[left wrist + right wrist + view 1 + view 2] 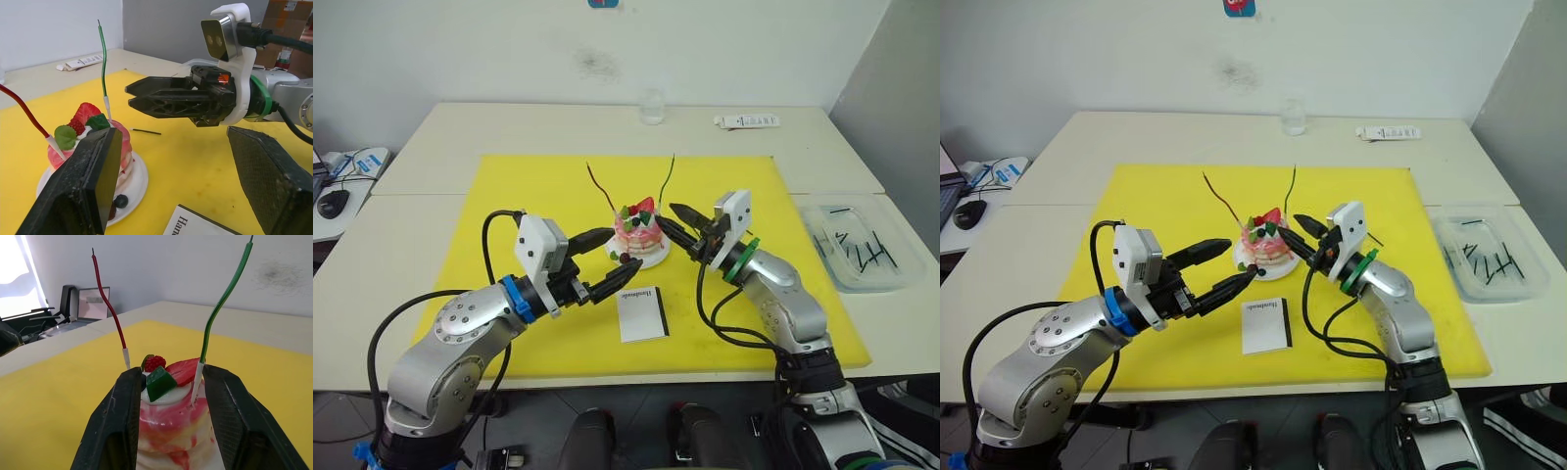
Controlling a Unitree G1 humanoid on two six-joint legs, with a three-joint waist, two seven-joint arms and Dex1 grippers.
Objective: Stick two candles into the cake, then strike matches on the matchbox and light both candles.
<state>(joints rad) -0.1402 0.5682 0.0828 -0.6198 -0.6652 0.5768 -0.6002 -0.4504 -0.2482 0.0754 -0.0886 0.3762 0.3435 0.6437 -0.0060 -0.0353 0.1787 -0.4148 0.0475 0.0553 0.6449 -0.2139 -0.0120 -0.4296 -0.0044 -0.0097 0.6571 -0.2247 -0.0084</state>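
Note:
The pink cake [639, 235] stands on its small white plate in the middle of the yellow mat. A dark red candle [600, 186] and a green candle [668, 176] stand stuck in its top, both unlit. My left gripper [626, 249] is open just left of the cake, one finger [93, 181] close beside the plate. From the right, my right gripper [668, 217] points at the cake, open and holding nothing. In front of the cake the white matchbox [641, 313] lies flat. Several matches [862, 245] lie in a clear tray, and two matches lie on the mat.
The yellow mat [509, 196] covers the table's middle. The clear tray [901, 279] sits at the right edge. A glass [652, 106] stands and a white tube [746, 121] lies at the back. A mouse [333, 203] lies on a side table, far left.

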